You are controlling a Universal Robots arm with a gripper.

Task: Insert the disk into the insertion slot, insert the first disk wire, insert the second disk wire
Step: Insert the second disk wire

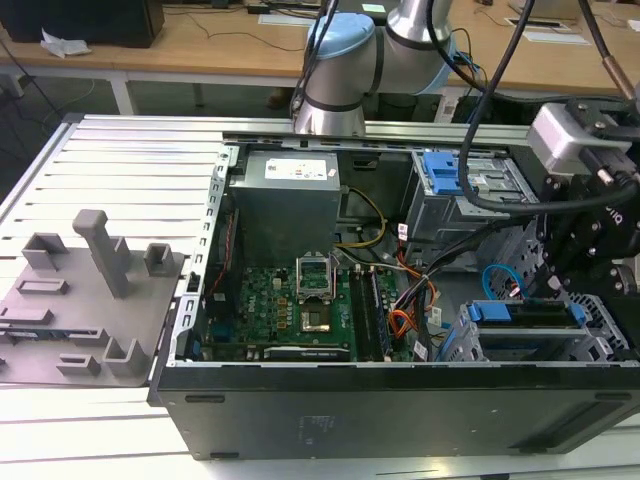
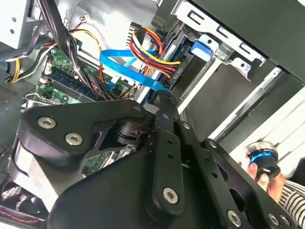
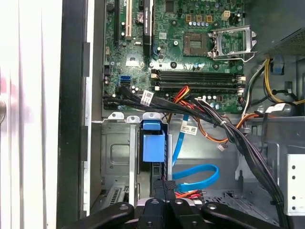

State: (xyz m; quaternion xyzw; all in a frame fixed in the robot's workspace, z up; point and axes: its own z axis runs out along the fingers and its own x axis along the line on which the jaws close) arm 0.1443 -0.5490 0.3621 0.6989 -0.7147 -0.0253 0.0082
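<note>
1. Exterior view: open computer case (image 1: 400,400) is seen on the table; gripper (image 1: 560,285) is lowered at the exterior view's right, just above the disk (image 1: 530,315), which is seated in the insertion slot (image 1: 600,335). A blue cable (image 1: 497,278) loops just beside it. A grey fixture plate (image 1: 70,310) lies at the exterior view's left.
2. Second wrist view: black fingers (image 2: 164,143) are pressed together at the tip, touching the blue cable (image 2: 128,69) near the red-yellow wires (image 2: 147,45). A person's hand (image 2: 269,179) is seen holding a knob.
3. First wrist view: disk's blue carrier (image 3: 153,145) is seated in the slot (image 3: 116,157); blue cable (image 3: 200,174) curls beside it, motherboard (image 3: 176,47) beyond.
</note>
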